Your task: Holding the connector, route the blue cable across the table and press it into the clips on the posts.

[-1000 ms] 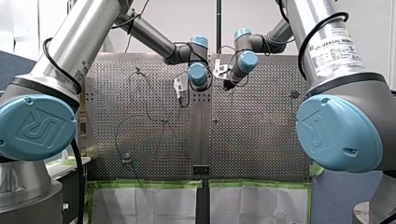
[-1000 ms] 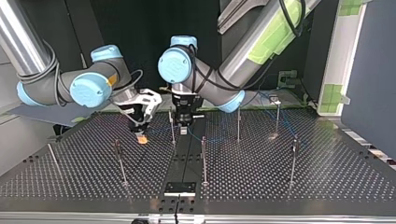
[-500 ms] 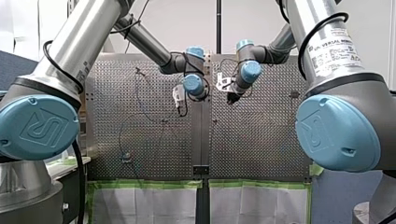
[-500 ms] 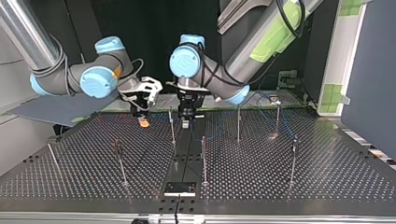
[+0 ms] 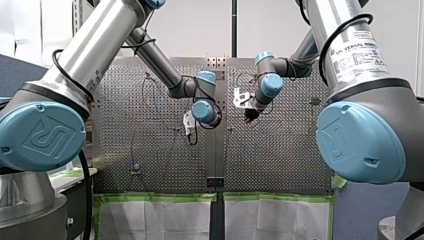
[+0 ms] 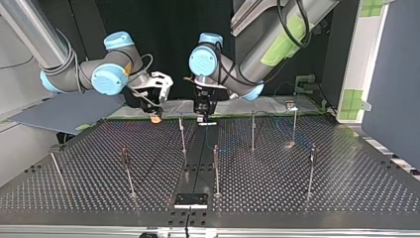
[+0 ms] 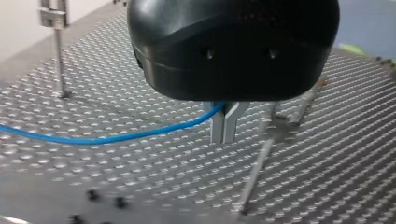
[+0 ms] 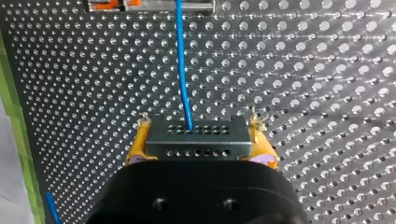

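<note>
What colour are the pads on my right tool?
The pads are yellow, flanking the grey connector; clearest in the right wrist view.

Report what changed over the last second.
Both grippers drew back toward the arms' side of the table: my right gripper, shut on the connector, and my left gripper, shut on the blue cable. No release is visible. The posts stayed put.

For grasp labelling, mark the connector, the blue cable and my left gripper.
connector [image 8: 196, 140], right wrist view: middle of its grey face.
blue cable [image 8: 182, 60], right wrist view: stretch ahead of the connector.
left gripper [image 7: 224, 137], left wrist view: midway between its fingertips.
</note>
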You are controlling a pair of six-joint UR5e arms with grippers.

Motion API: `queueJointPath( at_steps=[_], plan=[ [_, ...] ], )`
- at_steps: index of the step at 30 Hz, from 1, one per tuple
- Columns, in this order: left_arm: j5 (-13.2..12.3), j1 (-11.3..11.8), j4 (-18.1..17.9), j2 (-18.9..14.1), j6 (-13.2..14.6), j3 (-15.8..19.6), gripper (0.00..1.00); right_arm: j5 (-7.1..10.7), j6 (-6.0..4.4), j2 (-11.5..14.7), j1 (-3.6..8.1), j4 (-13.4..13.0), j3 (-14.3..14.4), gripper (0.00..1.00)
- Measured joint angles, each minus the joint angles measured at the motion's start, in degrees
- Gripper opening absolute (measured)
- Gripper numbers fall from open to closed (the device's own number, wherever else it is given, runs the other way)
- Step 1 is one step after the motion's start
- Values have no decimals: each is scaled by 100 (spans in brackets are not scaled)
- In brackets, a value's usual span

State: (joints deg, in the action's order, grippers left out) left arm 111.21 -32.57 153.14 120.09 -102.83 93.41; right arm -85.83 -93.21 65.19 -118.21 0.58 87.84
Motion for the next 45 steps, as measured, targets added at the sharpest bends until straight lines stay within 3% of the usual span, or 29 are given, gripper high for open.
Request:
queueJointPath(
  at_steps=[7,16,23,31,38,45],
  plan=[
    [-235,7,-368,210,-130,367,0,2,-33,-3,11,-137,161,0],
    [-494,41,-827,238,-206,756,0,108,-75,-15,45,-532,290,0],
    [-804,53,-993,246,-285,550,0,154,-97,-120,87,-697,300,0],
    [-878,124,-929,294,-297,346,0,213,-179,-306,204,-926,301,0],
    [-850,191,-702,580,-200,52,0,404,-341,-353,353,-1226,301,0],
    [-869,251,-651,921,-186,-295,0,487,-371,-496,468,-1345,301,0]
  ],
)
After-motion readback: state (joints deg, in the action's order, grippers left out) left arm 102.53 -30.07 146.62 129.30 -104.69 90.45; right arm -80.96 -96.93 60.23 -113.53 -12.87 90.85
